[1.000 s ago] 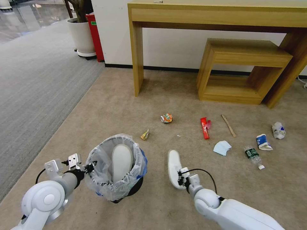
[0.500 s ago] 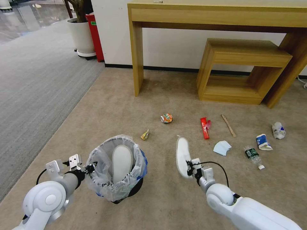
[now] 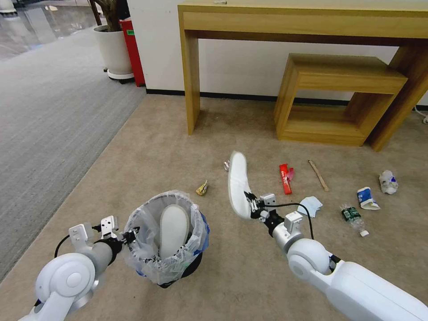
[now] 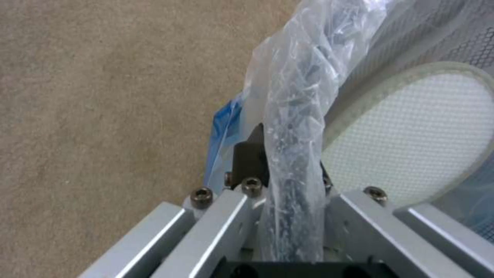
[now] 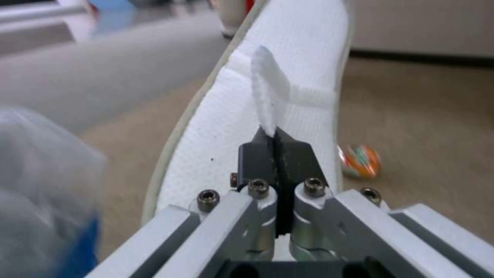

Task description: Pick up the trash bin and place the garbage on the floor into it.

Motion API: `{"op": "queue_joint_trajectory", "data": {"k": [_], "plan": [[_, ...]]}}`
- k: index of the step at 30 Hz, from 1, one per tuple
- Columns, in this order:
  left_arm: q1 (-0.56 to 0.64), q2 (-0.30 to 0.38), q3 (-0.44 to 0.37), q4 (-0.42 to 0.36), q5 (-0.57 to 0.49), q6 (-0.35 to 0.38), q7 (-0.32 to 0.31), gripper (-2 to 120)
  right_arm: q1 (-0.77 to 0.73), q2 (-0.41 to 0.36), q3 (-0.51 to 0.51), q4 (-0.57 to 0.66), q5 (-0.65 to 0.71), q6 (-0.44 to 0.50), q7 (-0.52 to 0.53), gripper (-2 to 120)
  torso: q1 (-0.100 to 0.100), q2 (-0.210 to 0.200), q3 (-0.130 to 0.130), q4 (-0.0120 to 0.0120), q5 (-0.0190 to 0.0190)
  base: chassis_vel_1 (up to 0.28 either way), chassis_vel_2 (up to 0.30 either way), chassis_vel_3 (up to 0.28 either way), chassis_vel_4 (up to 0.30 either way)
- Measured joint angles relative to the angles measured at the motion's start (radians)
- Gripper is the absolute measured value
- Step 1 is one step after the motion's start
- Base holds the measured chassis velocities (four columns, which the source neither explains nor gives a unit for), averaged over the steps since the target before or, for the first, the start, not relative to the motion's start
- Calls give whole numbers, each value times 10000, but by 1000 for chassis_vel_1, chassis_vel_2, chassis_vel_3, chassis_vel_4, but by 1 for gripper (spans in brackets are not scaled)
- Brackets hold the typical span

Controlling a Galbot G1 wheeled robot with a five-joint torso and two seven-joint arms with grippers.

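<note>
While the left tool [image 3: 128, 235] pinches the bagged rim of the trash bin [image 3: 166, 240], which holds one white slipper [image 3: 173, 230], the right tool [image 3: 250, 206], pressed together on the strap of the second slipper [image 3: 238, 185], holds it above the floor [image 3: 151, 151].

Trash bin [image 3: 166, 238], lower left of frame: mouth half taken by upright slipper [image 3: 173, 231]. Bare carpet [image 3: 147, 151] open above it; litter band at right; wooden tables [image 3: 339, 96] block upper right.
</note>
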Motion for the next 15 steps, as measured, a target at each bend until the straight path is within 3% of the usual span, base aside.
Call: {"op": "queue_joint_trajectory", "data": {"k": [15], "plan": [[-25,4,153,-5,77,20,58,1,624,185,-139,789,13,984,-1194,0,0,0,0,0,0,0,0,0,0]]}}
